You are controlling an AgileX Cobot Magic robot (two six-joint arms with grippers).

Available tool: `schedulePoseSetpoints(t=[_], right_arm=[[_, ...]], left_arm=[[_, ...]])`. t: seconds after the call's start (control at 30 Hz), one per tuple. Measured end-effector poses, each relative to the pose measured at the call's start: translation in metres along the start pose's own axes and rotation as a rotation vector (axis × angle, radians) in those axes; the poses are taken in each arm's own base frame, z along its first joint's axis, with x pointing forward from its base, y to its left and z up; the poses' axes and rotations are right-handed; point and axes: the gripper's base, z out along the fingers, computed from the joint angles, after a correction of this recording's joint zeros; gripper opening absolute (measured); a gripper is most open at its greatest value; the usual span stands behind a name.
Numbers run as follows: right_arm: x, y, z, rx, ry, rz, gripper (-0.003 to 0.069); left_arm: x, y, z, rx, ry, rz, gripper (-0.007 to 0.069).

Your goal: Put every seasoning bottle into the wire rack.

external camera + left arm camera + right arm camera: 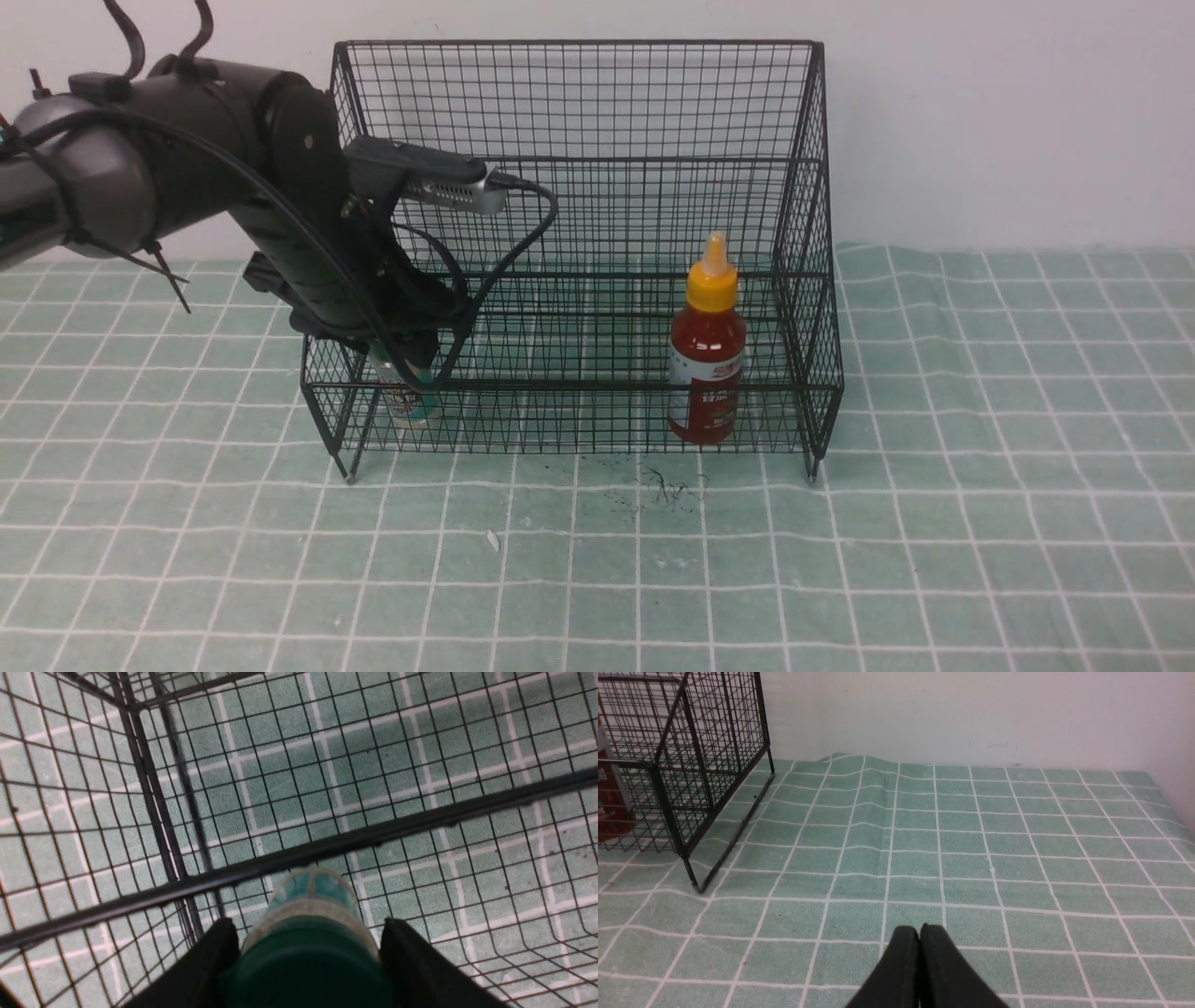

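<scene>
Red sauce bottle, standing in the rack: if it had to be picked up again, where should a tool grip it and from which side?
Grip the red sauce bottle around its shoulder just under the yellow cap, coming down from above. It stands upright in the wire rack, whose top is open, while mesh walls block back and side approaches.

The wire rack (579, 233) was thin black metal mesh with a dull painted finish. Under it the tablecloth (980, 467) looked like soft matt cloth, green with white lines, lightly rippled. The red sauce bottle (707, 373) was glossy plastic with a smooth yellow cap and paper label. The shaker jar (306, 914) looked clear, its green cap smooth plastic.
</scene>
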Motion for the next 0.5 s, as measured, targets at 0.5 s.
schedulePoseSetpoints(t=[0.5], right_arm=[[0.0,0.0,0.0,0.0,0.0,0.0,-0.0015]], left_arm=[[-0.001,0.001,-0.117,-0.01,-0.255,0.01,0.0257]])
